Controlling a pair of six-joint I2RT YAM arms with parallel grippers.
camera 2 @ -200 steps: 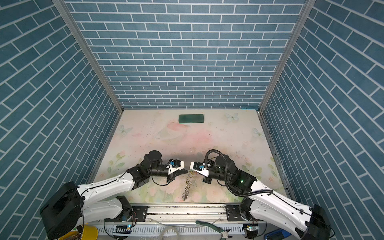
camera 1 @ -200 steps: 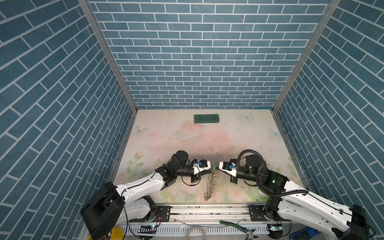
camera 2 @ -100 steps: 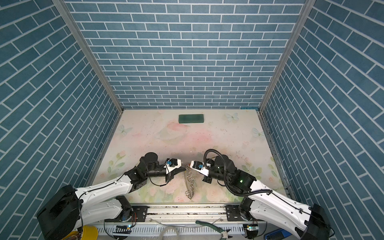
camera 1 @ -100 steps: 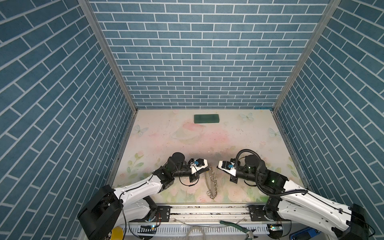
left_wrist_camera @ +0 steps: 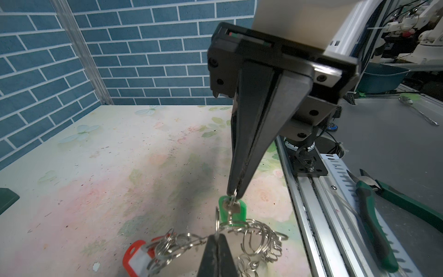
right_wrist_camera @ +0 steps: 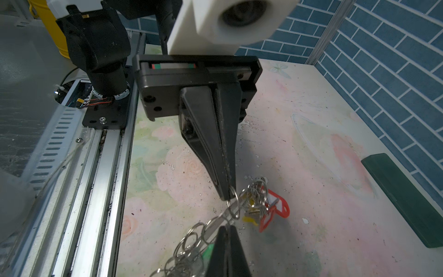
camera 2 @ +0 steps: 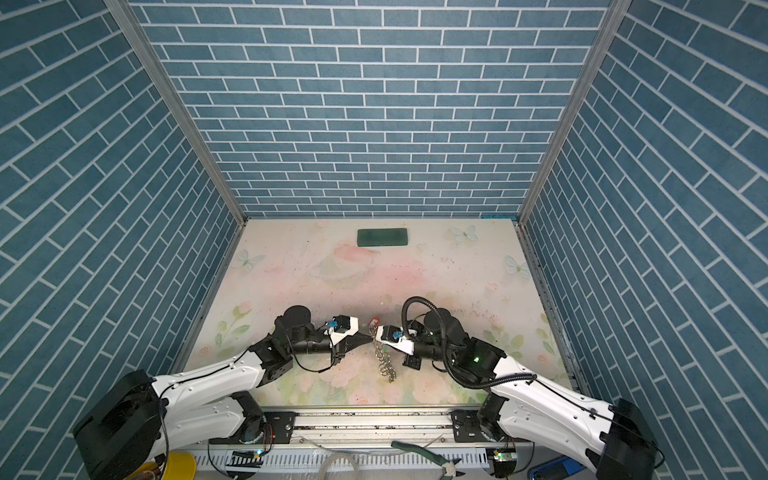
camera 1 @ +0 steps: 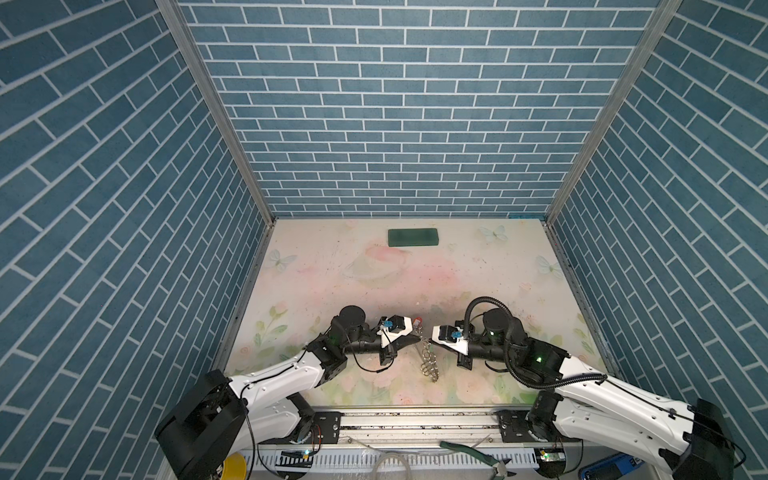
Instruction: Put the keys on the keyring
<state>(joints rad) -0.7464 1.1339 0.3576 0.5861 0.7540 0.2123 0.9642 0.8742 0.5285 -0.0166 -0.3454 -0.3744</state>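
Note:
The keyring (camera 1: 428, 361) hangs between my two grippers near the table's front, its silver split rings trailing down above the table in both top views (camera 2: 385, 365). My left gripper (left_wrist_camera: 217, 236) is shut on one split ring (left_wrist_camera: 217, 223). My right gripper (right_wrist_camera: 226, 227) is shut on the small ring of a silver key with a green tag (left_wrist_camera: 232, 211). The two gripper tips nearly touch (camera 1: 424, 339). A key with a red tag (right_wrist_camera: 275, 208) and one with a yellow tag (right_wrist_camera: 249, 219) hang among the rings.
A dark green block (camera 1: 413, 237) lies at the back of the floral table. Green-handled pliers (left_wrist_camera: 378, 215) rest past the metal rail (camera 1: 415, 415) along the front edge. Blue brick walls stand on three sides.
The two grippers have drawn closer together, both still shut. The hanging rings have swung slightly to the right.

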